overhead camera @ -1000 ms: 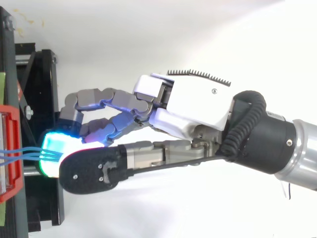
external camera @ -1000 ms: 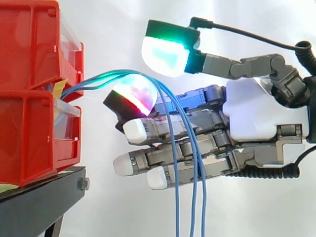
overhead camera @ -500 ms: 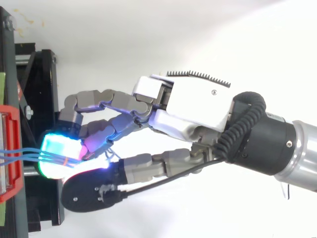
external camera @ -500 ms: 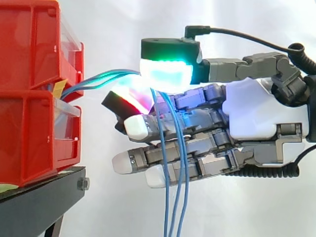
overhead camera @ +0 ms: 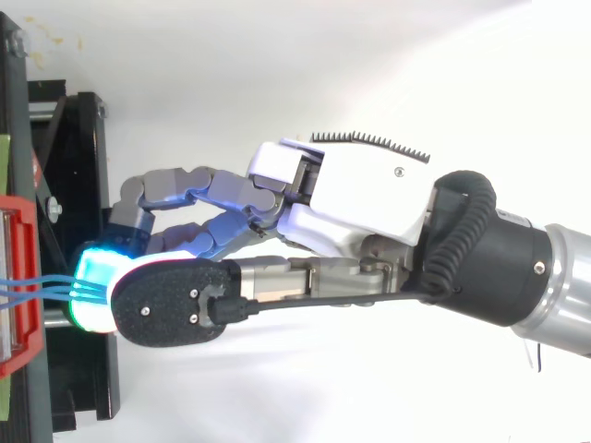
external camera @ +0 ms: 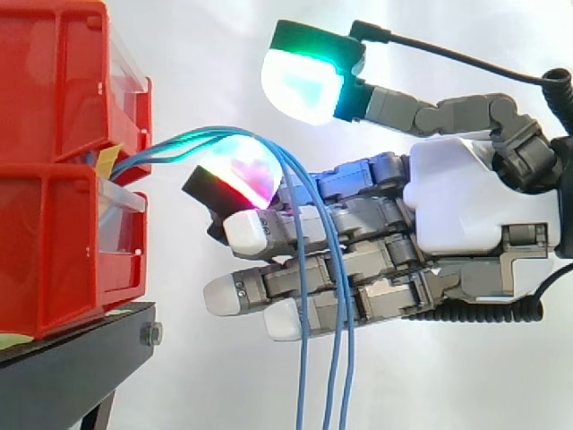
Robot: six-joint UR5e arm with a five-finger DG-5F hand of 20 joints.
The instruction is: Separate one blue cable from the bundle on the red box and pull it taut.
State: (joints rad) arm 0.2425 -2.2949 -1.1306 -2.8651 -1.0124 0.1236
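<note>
Spotter: Slippage is what I am watching for. Nearest the camera, the thin blue cables (external camera: 302, 358) are hanging toward six o'clock, in front of the grey fingers of the white robot hand (external camera: 466, 202).

Operator: Are the fingers gripping any of them?

Spotter: No, they are lying stretched out and slack, pointing toward nine o'clock. The strands are only draping over the magenta-glowing fingertip pad (external camera: 242, 172). The thumb with the cyan-green pad (external camera: 303, 85) is hovering apart at one o'clock of it, pinching nothing.

Operator: So what is threatening the separation?

Spotter: Several strands are riding over that rounded pad side by side, touching or nearly so. If the thumb is coming down as things are lying, I am expecting it to be trapping the whole bundle, not one cable. The curve of the pad is also inviting them to be sliding off sideways.

Operator: And farther out?

Spotter: At nine o'clock the cables are running into the stacked red plastic bins (external camera: 54, 179) sitting on the black metal stand (external camera: 72, 358), with the white curtain (external camera: 224, 45) hanging behind. Where they are anchoring inside I am not seeing, so a hard pull could be dragging the bins or yanking an end loose.
</note>
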